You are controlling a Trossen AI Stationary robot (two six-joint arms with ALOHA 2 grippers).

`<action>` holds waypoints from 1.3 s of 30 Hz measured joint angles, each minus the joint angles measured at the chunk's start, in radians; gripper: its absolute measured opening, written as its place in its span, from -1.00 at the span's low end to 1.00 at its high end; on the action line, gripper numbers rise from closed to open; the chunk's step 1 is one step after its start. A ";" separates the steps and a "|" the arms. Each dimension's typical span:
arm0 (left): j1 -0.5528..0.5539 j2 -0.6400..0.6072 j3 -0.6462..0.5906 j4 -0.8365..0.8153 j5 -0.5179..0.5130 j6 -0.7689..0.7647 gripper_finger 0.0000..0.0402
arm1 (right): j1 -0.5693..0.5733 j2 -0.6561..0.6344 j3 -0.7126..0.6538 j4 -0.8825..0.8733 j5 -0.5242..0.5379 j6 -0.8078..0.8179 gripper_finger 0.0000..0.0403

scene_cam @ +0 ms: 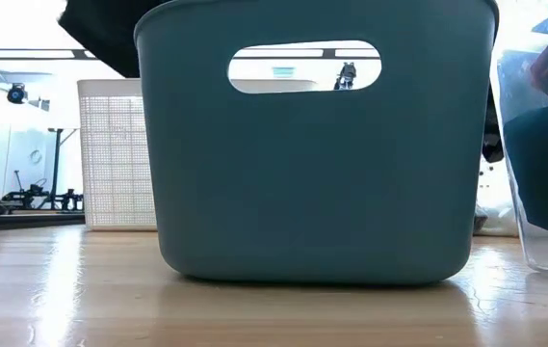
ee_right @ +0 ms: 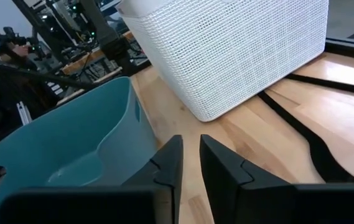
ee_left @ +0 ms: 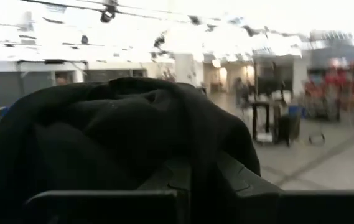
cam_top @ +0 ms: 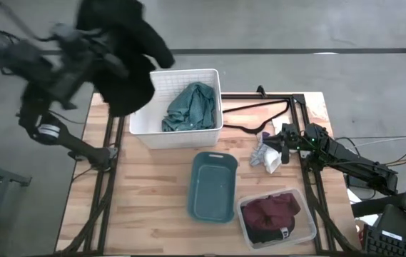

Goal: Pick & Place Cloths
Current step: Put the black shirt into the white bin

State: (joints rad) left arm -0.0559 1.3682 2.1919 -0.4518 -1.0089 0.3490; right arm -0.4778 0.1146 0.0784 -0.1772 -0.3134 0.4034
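Note:
My left gripper (cam_top: 101,48) is raised over the table's far left corner, shut on the large black cloth (cam_top: 128,53), which bunches over its fingers (ee_left: 183,177). The teal cloth (cam_top: 192,107) lies in the white basket (cam_top: 181,134). The maroon cloth (cam_top: 274,210) lies in the clear bin (cam_top: 310,228). The small white cloth (cam_top: 267,157) lies crumpled on the table by my right gripper (cam_top: 280,146). That gripper sits low at the right edge, its fingers (ee_right: 170,165) a narrow gap apart with nothing between them. My left gripper is shut on the large black cloth, but the cloth heaps over the fingers (ee_left: 239,183) and hides the place of contact. The cloth (scene_cam: 100,29) hangs bunched and slack below the gripper, lifted clear of the table and above the white basket's rim.
An empty teal bin (cam_top: 212,187) stands at the table's middle, near the front. A thin black wire hanger (cam_top: 260,113) lies at the far right, behind the white cloth. Bare wood shows at the table's near left (cam_top: 138,207).

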 joint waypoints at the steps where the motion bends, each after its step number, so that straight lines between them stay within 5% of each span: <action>1: 0.030 0.010 -0.002 -0.035 0.032 -0.031 -0.87 | 0.000 0.000 0.000 0.000 0.000 0.011 -0.75; 9: 0.238 0.128 -0.012 -0.356 0.301 -0.283 -0.86 | 0.000 0.000 0.000 0.000 -0.001 0.062 -0.77; 20: 0.377 0.233 -0.009 -0.958 0.384 -0.463 -0.86 | 0.000 0.000 0.000 0.000 -0.001 0.076 -0.63; 23: 0.412 0.256 -0.036 -1.077 0.476 -0.508 -0.86 | 0.000 0.000 0.000 0.000 -0.001 0.061 -0.58; 28: 0.425 0.299 -0.169 -1.072 0.712 -0.478 -0.86 | 0.000 0.000 0.000 0.000 0.001 0.051 -0.50; 33: 0.429 0.304 -0.306 -1.044 0.719 -0.485 -0.79 | 0.000 0.000 0.000 0.000 0.001 0.049 -0.43; 39: 0.430 0.305 -0.442 -0.937 0.788 -0.485 -0.44 | 0.000 0.000 0.000 0.000 0.001 0.061 -0.35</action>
State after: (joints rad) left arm 0.3739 1.6736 1.7503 -1.3891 -0.2209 -0.1364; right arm -0.4778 0.1146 0.0784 -0.1768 -0.3126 0.4646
